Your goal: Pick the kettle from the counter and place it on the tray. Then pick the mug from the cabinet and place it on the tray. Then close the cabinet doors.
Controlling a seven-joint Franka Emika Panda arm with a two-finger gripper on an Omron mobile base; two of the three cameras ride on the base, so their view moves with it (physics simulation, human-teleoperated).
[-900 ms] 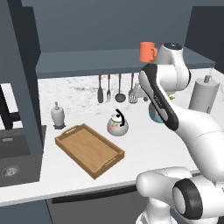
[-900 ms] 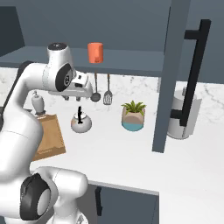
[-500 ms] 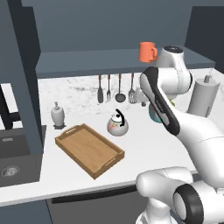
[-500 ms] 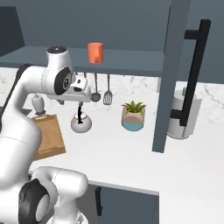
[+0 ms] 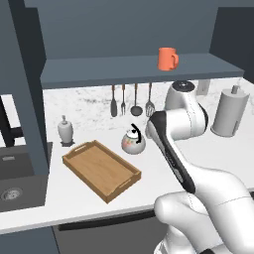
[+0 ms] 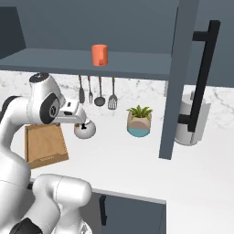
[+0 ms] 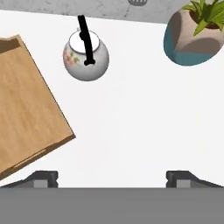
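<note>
Gripper [image 7: 112,177] spread above counter [image 7: 131,122]

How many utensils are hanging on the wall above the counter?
4: all hang in one row under the cabinet shelf, a spoon, then a fork, a ladle and a spatula. The arm may hide more.

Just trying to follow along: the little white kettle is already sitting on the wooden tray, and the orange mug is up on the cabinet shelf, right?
Not quite. The kettle is not on the tray; it stands on the counter just beside it, as the left base view shows, and the hand view shows the same. The orange mug is indeed up on the cabinet shelf.
</note>
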